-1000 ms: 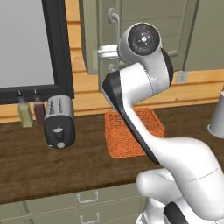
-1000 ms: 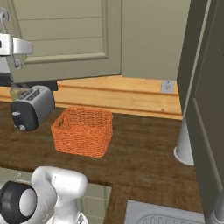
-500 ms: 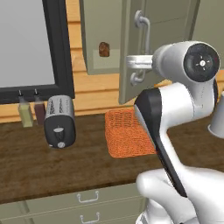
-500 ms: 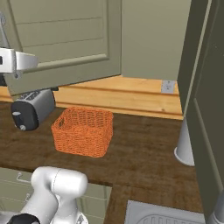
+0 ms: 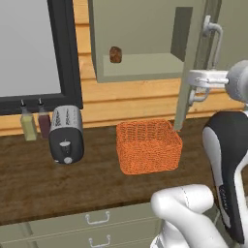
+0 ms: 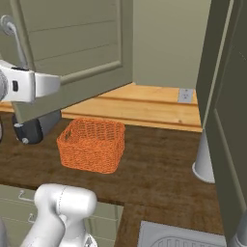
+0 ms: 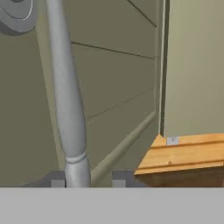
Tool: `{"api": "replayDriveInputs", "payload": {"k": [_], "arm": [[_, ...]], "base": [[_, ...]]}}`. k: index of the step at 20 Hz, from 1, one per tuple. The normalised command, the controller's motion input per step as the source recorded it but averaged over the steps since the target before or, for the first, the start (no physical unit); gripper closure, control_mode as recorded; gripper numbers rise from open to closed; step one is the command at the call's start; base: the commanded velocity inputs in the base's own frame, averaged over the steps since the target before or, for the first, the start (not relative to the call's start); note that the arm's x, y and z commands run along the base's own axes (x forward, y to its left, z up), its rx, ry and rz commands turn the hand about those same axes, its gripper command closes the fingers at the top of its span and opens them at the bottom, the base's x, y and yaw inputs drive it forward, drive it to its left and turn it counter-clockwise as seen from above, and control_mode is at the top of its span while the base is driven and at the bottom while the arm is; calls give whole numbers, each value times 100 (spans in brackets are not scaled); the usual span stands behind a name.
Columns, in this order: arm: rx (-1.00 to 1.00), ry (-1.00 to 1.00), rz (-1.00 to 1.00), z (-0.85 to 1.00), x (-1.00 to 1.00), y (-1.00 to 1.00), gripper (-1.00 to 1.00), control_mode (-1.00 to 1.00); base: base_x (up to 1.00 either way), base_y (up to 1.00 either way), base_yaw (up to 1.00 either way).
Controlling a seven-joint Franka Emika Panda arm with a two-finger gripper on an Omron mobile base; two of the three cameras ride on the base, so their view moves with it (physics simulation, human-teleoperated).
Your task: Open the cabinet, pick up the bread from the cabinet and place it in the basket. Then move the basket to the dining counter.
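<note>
So far only step 1 is done: the cabinet (image 5: pixel 145 34) is swung open, its handle (image 7: pixel 65 100) between the gripper's open fingers. The bread (image 5: pixel 115 54) is seen on the shelf; the basket (image 5: pixel 147 145) is left empty on the worktop (image 5: pixel 58 184).

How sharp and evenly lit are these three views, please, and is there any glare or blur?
Left base view: flat, even light, no glare, no visible shadow beside the basket. Right base view: similar, cabinet door crisp. Hand view: the close handle looks soft-edged.
</note>
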Motion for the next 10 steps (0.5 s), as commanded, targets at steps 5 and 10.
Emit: {"api": "replayDriveInputs", "payload": {"k": [5, 10], "arm": [[3, -7, 0, 0, -38, -100, 100, -100], [2, 0, -3, 0, -5, -100, 100, -100]], "base": [[0, 0, 0], [0, 0, 0]]}}
